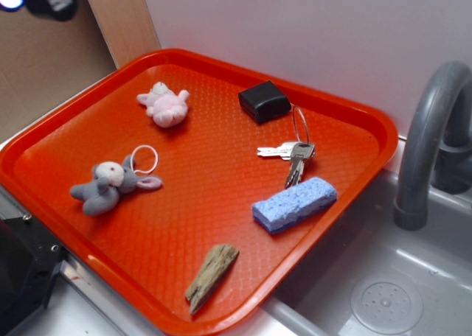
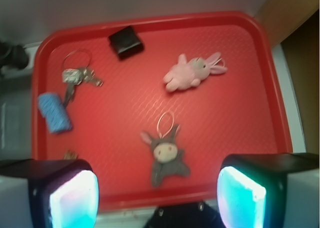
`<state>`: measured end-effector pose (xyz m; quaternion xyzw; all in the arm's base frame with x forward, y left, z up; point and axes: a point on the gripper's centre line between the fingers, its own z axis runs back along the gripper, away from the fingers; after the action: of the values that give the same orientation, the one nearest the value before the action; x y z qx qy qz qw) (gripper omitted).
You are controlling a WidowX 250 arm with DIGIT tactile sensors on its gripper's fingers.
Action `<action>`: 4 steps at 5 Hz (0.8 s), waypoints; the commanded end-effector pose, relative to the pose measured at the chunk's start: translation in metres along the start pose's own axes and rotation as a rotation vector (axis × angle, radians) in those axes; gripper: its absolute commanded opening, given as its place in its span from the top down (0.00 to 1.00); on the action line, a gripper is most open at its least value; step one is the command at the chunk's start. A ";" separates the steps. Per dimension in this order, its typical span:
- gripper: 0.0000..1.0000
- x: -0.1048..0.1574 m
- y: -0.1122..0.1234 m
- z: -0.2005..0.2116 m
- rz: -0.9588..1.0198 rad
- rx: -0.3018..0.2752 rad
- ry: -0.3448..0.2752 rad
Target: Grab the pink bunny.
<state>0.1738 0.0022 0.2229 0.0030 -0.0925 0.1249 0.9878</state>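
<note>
The pink bunny point(image 1: 166, 105) lies on its side near the far left corner of the red tray point(image 1: 88, 122). In the wrist view the pink bunny point(image 2: 192, 71) lies in the upper right part of the tray point(image 2: 235, 138). My gripper point(image 2: 157, 200) is high above the tray's near edge, wide open and empty, both lit pads showing at the bottom corners. It is well away from the pink bunny. In the exterior view only a small part of the gripper shows at the top left corner; a lit finger pad is in view there.
A grey plush bunny with a white ring point(image 1: 110, 183) point(image 2: 166, 153) lies between my gripper and the pink one. Also on the tray: a black box point(image 1: 264, 101), keys point(image 1: 293, 153), a blue sponge point(image 1: 294, 203), a wood piece point(image 1: 212, 275). A sink and faucet point(image 1: 431, 137) are right.
</note>
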 end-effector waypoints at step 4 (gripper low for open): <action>0.00 0.083 0.027 -0.120 0.513 0.136 -0.297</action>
<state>0.2690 0.0467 0.1070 0.0711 -0.2072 0.3706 0.9026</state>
